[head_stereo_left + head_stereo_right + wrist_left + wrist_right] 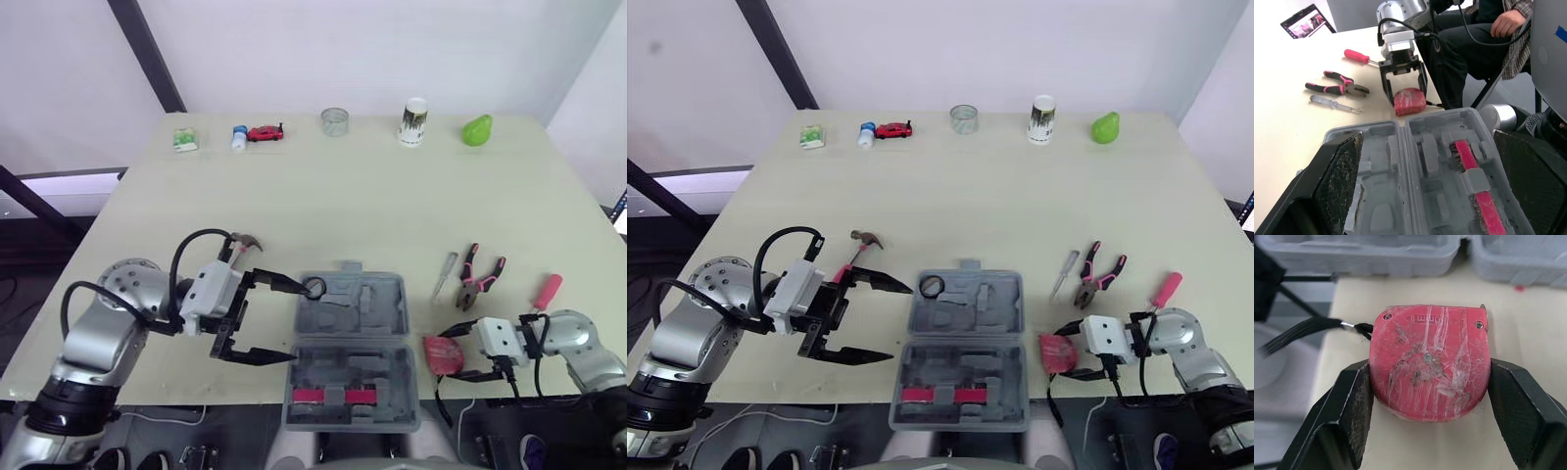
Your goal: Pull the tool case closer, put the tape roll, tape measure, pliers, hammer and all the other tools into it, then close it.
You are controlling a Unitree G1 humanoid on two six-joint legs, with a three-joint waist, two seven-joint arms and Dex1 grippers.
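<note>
The grey tool case lies open at the table's front edge, its front half overhanging. A black tape roll sits in its far left corner. My left gripper is open, its fingers spread across the case's left side. The hammer lies just behind that arm. My right gripper is shut on the red tape measure, which rests on the table right of the case. Pink-handled pliers, a small clear screwdriver and a pink screwdriver lie behind the right gripper.
Along the table's back edge stand a green packet, a small bottle, a red toy car, a clear cup, a white can and a green pear. A seated person is beyond the table's front.
</note>
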